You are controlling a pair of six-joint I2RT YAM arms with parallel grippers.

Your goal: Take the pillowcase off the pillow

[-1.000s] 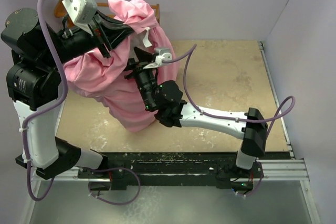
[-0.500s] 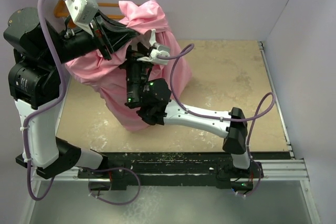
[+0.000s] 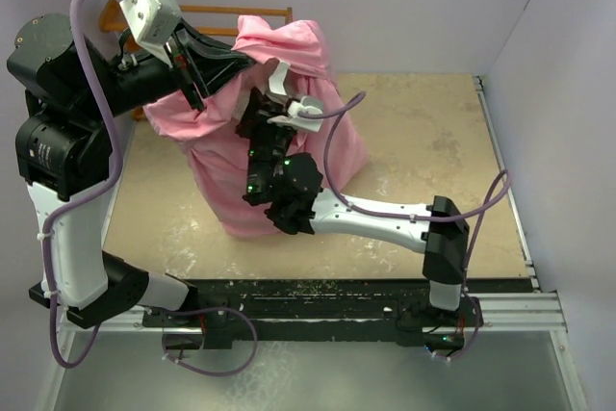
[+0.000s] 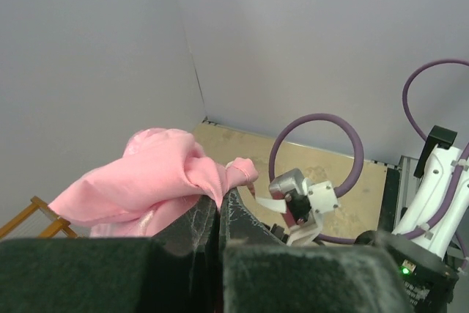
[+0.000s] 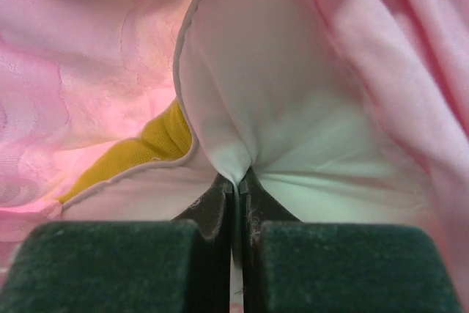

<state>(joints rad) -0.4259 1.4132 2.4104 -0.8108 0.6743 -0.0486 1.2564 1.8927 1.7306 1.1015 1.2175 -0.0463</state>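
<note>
Pillowcase: long axis rising off table, top pinched in left gripper; right gripper clamped on pillow inside

Crumpled pink pillowcase in upright heap, white pillow inside

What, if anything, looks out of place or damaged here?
Nothing stands out. The pillowcase is heaped and crumpled, the left gripper with jaws shut on it; the right gripper pinches the pillow inside. No tear or spill shows.
</note>
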